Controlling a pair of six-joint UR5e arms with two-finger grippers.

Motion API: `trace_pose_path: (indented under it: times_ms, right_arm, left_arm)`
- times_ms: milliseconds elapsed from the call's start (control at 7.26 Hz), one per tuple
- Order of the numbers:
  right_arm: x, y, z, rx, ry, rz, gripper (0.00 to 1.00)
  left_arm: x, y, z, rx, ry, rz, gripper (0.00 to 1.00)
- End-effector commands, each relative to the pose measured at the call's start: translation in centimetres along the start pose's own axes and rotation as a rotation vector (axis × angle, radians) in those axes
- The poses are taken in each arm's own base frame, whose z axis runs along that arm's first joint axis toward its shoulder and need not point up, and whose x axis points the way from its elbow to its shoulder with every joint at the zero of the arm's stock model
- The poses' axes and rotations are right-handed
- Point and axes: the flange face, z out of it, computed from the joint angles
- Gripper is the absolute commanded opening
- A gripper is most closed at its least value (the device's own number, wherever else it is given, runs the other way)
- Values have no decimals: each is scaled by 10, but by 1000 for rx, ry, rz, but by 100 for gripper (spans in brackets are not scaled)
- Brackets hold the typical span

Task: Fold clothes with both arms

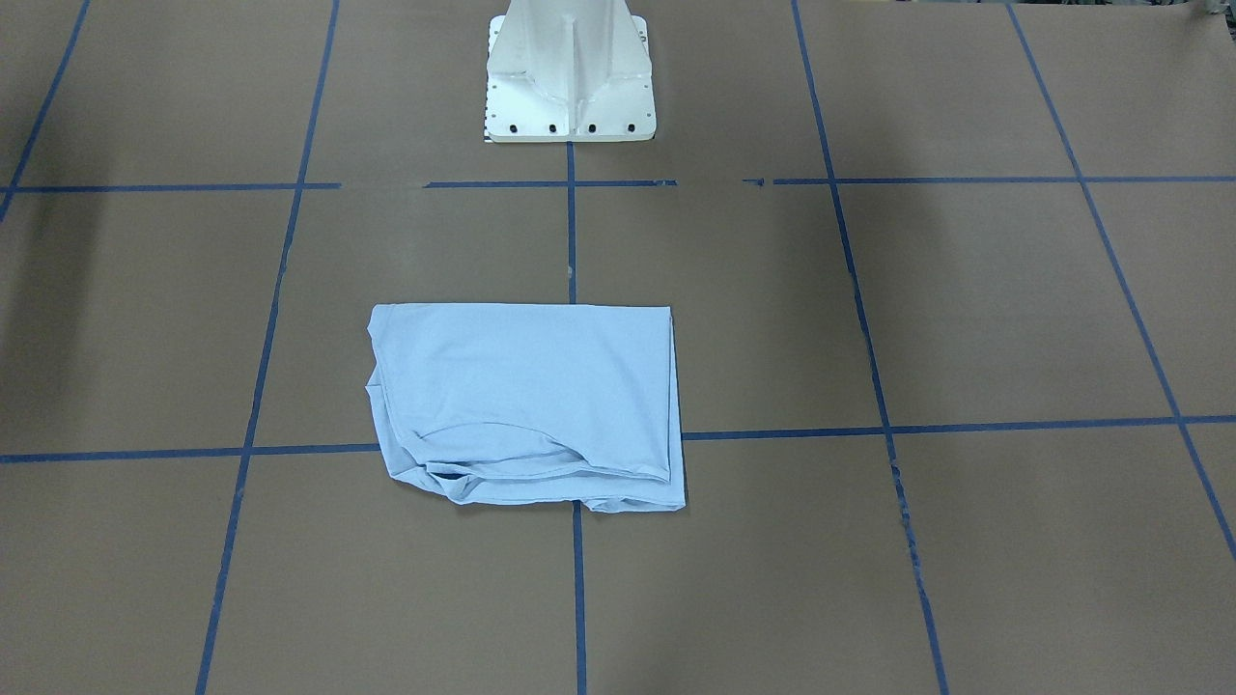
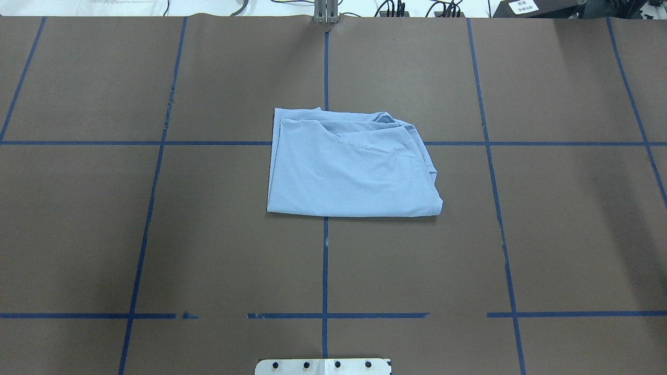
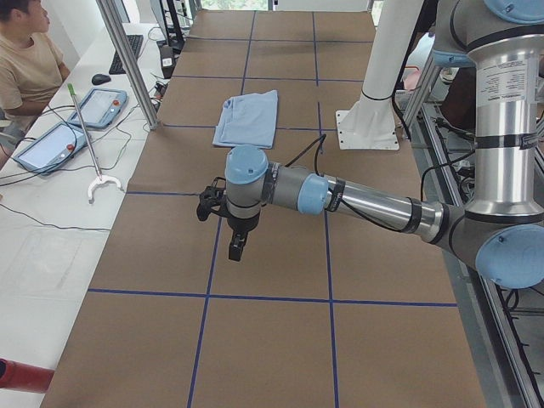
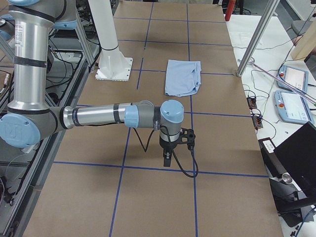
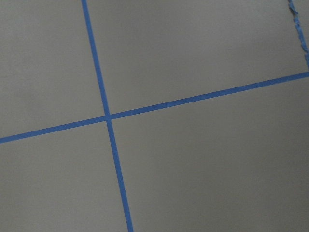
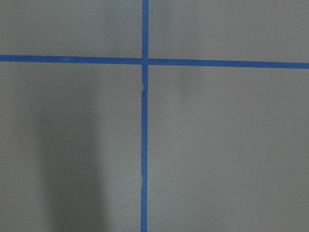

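Observation:
The light blue T-shirt (image 1: pixel 526 405) lies folded into a rough rectangle on the brown table, mid-table in the overhead view (image 2: pixel 349 166). Its print and neck label are hidden. No arm or gripper touches it. The left arm reaches over the table far from the shirt, its gripper (image 3: pixel 235 248) pointing down above the surface. The right arm does the same at the other end, its gripper (image 4: pixel 167 160) pointing down. I cannot tell whether either gripper is open or shut. Both wrist views show only brown table with blue tape lines.
The white pedestal base (image 1: pixel 570 77) stands behind the shirt on the robot's side. Blue tape lines (image 2: pixel 325 260) grid the table. An operator (image 3: pixel 25 59) sits beside tablets (image 3: pixel 51 144) past the table's far edge. A metal post (image 3: pixel 127 59) stands at that edge.

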Motion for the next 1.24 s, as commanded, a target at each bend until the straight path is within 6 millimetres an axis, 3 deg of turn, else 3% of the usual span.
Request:
trace_pose_path:
  times_ms: [0,551,827,1102]
  right_arm:
    - [-12,-5,0,-14,-7,-14,100]
    - [-13,-6,0,-8,-18,-19,100]
    - [-17,-9,-1,-6,-17,-30,100]
    - [-27,-20,-10,13,-19,-45,100]
  left_arm:
    - [-40,3,25,-51,4,169,100]
    - [-25,-19,8,-12,-3,204,100]
    - [-23,-13,5,-5,-5,215,100]
    - [-2,-16,-18,41,-9,252,100]
